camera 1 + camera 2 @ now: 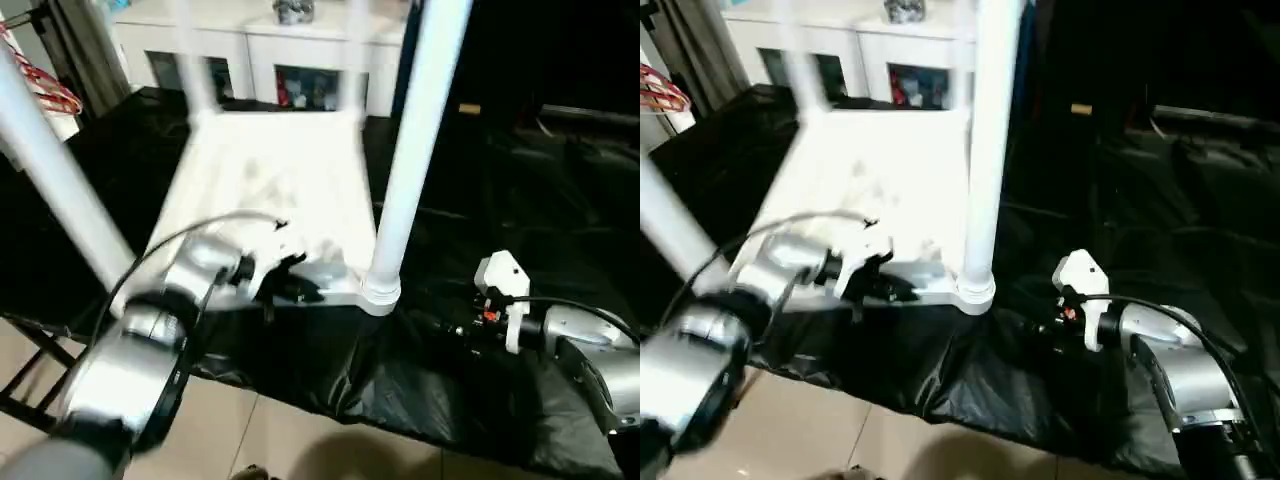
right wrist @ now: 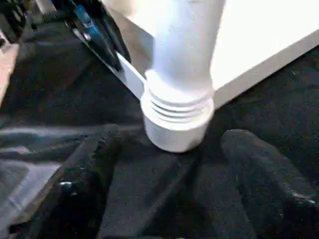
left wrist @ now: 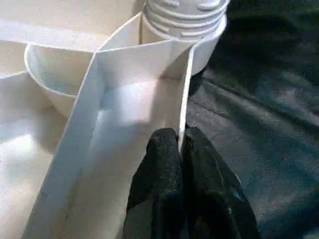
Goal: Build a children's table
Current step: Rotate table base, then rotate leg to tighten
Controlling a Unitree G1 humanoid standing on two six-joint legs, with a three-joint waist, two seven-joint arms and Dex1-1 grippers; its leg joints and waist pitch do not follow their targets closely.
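Item: children's table (image 1: 270, 190), white moulded plastic. It lies top-down on the black-covered table (image 1: 480, 180), ribbed underside up, with tube legs standing in its corner sockets.

Handling, as we judge it: a thin-walled hollow moulding, light for its bulk, stiff along the ribs and rim but likely to flex across the open panel. The surface is smooth and probably slippery under rubber pads. A leg is a long lever, so a push high up would tip or slide the whole piece on the loose cover.

Where to hold: we favour the rim wall (image 3: 185, 94) or a rib, where a thin edge fits between the pads. For seating a leg, we would hold low, just above the threaded collar (image 2: 178, 112).

Left claw (image 3: 180, 149): clenched on the rim wall, one pad on each side of it. The near corner socket (image 3: 187, 30), with its leg, sits just beyond the fingertips along the same wall.

Right claw (image 2: 169, 149): released, fingers spread wide and resting low over the cover. The near leg (image 1: 412, 160) and its collar stand between and just ahead of the fingers, touching neither.

Surroundings: white cabinets (image 1: 250, 50) stand well beyond the far edge.

Markings: none legible on any part; no brand or label we can read.
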